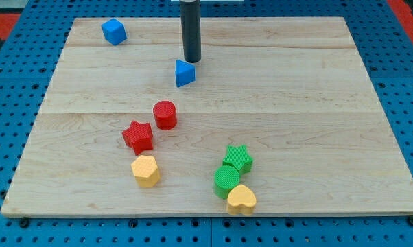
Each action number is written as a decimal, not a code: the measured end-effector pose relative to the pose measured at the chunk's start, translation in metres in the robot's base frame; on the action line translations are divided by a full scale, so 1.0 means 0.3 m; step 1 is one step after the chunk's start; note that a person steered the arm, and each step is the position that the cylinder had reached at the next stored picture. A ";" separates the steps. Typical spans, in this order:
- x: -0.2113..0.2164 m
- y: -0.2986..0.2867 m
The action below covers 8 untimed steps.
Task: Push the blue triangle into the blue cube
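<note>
The straight dark rod comes down from the view's top, and my tip [192, 60] rests just above and slightly to the right of the small blue triangle block [184, 73], so close that the two look to be touching or nearly so. There is no hand on this arm, only the rod, so nothing is held and there are no jaws to be wide or narrow. The blue triangle sits on the pale wooden desk [296, 103], a little left of centre in the upper half. The blue cube block [114, 31] lies well apart from it, near the desk's top left corner. Below the triangle stands a red cylinder block [165, 114], and just down and left of that a red star block [138, 136], the two near each other; whether they touch I cannot tell. A yellow hexagon-like block [145, 171] lies just beneath the red star. Toward the view's bottom, right of centre, three blocks cluster together: a green star block [238, 159] on top, a green cylinder block [227, 181] against its lower left, and a yellow heart block [241, 199] touching the green cylinder from below. The desk rests on a blue perforated board [7, 103].
</note>
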State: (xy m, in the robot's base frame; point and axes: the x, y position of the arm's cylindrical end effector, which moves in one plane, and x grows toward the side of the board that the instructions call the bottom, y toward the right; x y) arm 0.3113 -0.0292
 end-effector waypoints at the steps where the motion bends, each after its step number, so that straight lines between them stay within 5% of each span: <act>1: 0.000 0.098; 3: 0.131 0.197; 5: 0.125 -0.264; 6: 0.168 -0.286; 8: -0.004 -0.475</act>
State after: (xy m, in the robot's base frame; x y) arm 0.3101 -0.1717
